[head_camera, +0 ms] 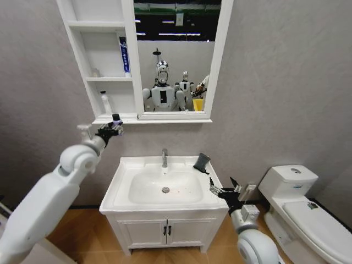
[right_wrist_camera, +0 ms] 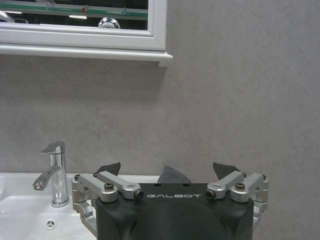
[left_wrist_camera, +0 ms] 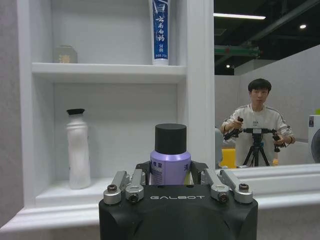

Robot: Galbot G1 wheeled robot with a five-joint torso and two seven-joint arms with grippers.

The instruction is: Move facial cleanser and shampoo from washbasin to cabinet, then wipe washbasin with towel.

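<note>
In front of the cabinet's (head_camera: 104, 118) lowest shelf, left gripper (head_camera: 114, 125) pinches a purple shampoo bottle (left_wrist_camera: 170, 159); right gripper (head_camera: 225, 188) spread beside the washbasin's (head_camera: 122, 190) front right corner.

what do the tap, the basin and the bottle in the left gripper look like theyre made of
Tap: polished chrome-look metal, mirror reflections.
Washbasin: glossy white, probably glazed ceramic.
Bottle in the left gripper: likely plastic, smooth lilac body, matte black cap.
</note>
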